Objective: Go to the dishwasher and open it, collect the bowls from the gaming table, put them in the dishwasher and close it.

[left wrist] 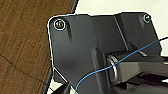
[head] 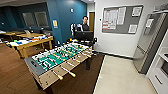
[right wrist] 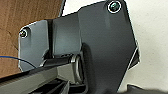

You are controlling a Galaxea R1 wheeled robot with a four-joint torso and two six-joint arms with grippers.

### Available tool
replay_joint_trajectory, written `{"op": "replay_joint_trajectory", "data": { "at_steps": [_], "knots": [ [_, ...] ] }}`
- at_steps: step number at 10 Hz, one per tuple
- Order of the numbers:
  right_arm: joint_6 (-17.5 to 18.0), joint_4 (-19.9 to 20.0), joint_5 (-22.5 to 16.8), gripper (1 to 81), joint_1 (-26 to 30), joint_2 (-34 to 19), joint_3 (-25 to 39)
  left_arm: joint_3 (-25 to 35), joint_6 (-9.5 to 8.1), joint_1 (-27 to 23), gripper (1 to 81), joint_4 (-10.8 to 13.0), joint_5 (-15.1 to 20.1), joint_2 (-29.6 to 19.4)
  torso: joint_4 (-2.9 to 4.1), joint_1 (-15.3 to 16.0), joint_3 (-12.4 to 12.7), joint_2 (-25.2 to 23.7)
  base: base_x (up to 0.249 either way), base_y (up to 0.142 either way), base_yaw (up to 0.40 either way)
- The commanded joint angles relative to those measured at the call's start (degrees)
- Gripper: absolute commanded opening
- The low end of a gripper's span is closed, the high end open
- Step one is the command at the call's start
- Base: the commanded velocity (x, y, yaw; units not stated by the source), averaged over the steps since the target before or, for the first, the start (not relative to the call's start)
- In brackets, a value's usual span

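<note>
Yellow-sided gaming table [head: 30,42] far left, behind foosball table [head: 60,61]

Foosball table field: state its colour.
Green, with white markings, on the foosball table; it shows best in the head view.

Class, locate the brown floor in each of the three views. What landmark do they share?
Head view: brown floor spreads beside and under the table-football table.
Left wrist view: brown floor behind the robot's dark plate.
Right wrist view: again behind the dark plate.
Shared landmark: its border with the pale floor.
</note>
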Motion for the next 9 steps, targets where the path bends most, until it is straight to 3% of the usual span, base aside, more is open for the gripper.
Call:
{"op": "replay_joint_trajectory", "data": {
  "at_steps": [1, 9],
  "knots": [
    [-0.39, -0.31, -3.76, 81.1, 2.42, -0.04, 0.29, -0.38, -0.02, -1.72, 81.1, -0.23, 2.89, -0.89, 0.0, 0.0, 0.0, 0.0, 0.0, 0.0, 0.306],
    [-0.39, -0.4, -3.76, 81.1, 2.6, -0.13, 0.38, -0.9, -0.02, -1.19, 81.1, -0.23, 2.71, -0.72, 0.0, 0.0, 0.0, 0.0, 0.0, 0.0, 0.306]
  ]
}}
